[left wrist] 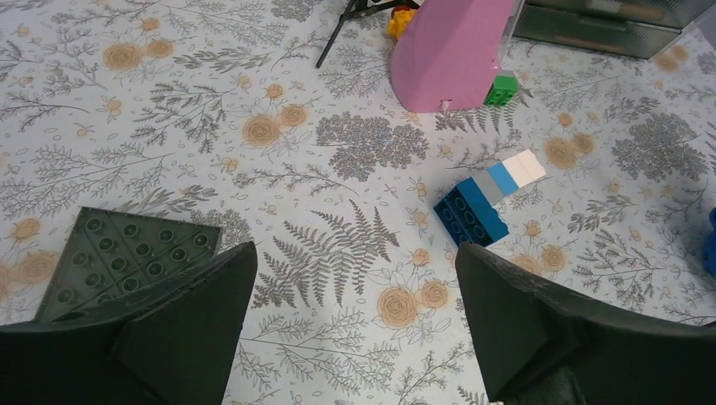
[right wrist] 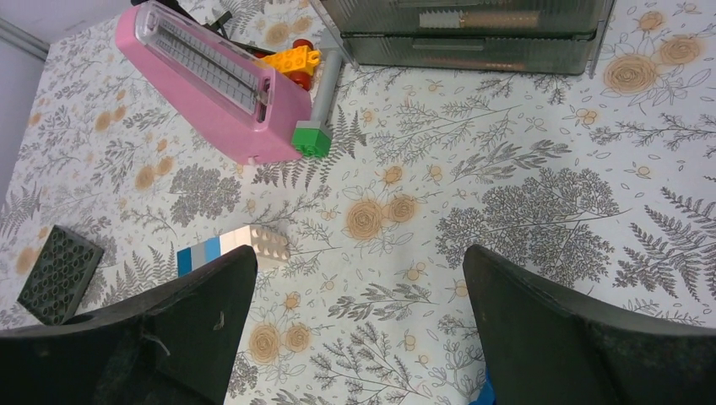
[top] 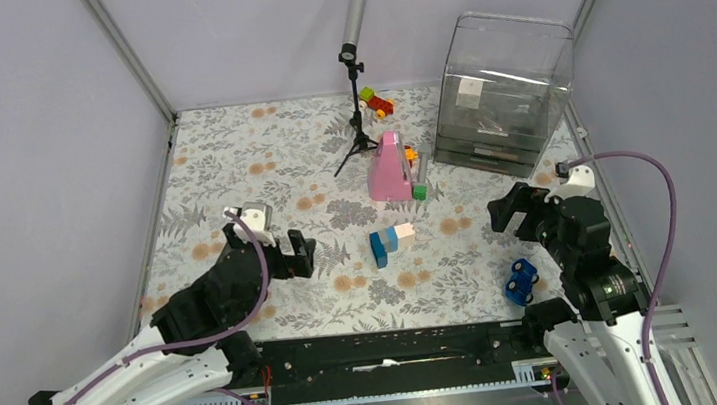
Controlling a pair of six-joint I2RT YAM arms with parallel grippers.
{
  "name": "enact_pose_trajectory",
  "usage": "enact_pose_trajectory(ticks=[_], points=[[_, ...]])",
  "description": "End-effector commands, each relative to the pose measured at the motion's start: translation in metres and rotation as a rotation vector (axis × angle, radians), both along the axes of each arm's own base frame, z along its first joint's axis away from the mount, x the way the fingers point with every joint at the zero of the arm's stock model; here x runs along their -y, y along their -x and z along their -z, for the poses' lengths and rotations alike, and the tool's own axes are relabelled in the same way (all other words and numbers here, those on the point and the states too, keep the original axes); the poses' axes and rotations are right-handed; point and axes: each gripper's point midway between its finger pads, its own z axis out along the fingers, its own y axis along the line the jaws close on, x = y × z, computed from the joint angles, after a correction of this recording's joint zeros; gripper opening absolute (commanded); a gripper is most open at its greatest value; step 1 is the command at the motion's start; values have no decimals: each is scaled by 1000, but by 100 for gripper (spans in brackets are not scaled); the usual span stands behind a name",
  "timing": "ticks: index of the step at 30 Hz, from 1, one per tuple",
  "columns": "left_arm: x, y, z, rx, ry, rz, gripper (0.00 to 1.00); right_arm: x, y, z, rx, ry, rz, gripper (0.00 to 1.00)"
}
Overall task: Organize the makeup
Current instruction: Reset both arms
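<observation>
The left gripper (top: pixel 302 254) hangs over the floral table (top: pixel 229 156) with its jaws spread wide and nothing between them. A dark studded plate (left wrist: pixel 127 253) lies flat, partly hidden beneath the finger (left wrist: pixel 186 312) on the left of the wrist view. Ahead of the other finger, apart from its tip, lies a row of blue, grey and white blocks (left wrist: pixel 488 196). Farther ahead stands a pink wedge-shaped object (left wrist: pixel 452 55) with a green block (left wrist: pixel 503 89) at its base. The right gripper (right wrist: pixel 359 253) is likewise spread wide and empty over bare cloth. Well ahead of it stands a clear drawer organiser (right wrist: pixel 473 46). Behind its ribbed fronts show slim pale and tan shapes (right wrist: pixel 473 17), too blurred to tell whether they are the makeup. A blue toy car (top: pixel 521 281) sits behind this gripper's fingertips, close by the arm.
</observation>
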Motion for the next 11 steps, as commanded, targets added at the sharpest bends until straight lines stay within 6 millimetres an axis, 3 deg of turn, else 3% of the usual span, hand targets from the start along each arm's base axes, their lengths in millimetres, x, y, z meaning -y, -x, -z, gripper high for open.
enact_pose_trajectory(ticks=[1,11], points=[[-12,-3,-20,52,68,-61,99,6,1,0,13,30,20,100],[-14,-3,-22,55,70,-69,99,3,0,4,5,30,-3,100]])
